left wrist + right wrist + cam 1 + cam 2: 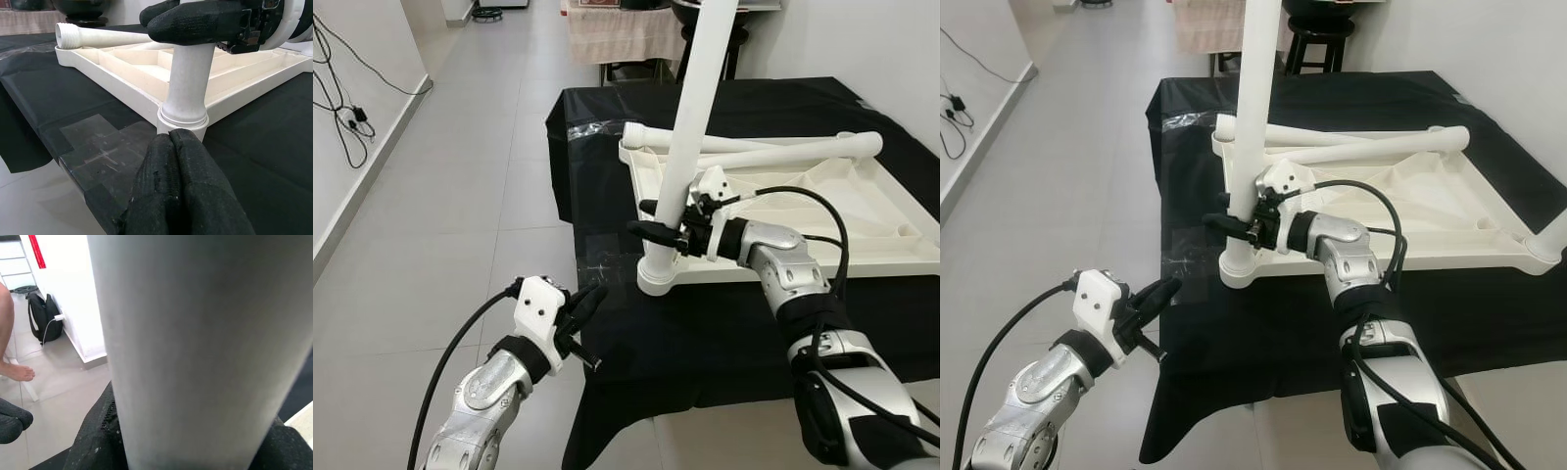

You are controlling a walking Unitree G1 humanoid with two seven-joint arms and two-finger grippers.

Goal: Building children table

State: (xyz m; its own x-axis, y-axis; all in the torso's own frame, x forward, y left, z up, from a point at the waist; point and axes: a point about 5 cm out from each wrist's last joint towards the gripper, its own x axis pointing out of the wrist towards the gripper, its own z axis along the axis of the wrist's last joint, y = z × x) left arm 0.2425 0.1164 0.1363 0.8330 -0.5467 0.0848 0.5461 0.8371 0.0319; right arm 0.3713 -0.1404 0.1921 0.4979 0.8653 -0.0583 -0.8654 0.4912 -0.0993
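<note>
A white plastic tabletop [862,211] lies upside down on a black-covered table [636,333]. A white table leg [697,117] stands upright in the tabletop's near left corner socket [658,272]. My right gripper [658,220] is shut on that leg just above the socket; the leg [195,347] runs between its fingers in the right wrist view. Two loose white legs [773,149] lie across the tabletop's far side. My left gripper [582,305] is shut on nothing, hanging off the table's near left edge, pointing toward the socket [182,120].
Grey tiled floor [460,196] lies left of the table, with cables [347,117] along the left wall. A stool [1317,39] and a draped table [617,34] stand at the back. A person's bare foot [17,372] and a black backpack [46,318] are on the floor.
</note>
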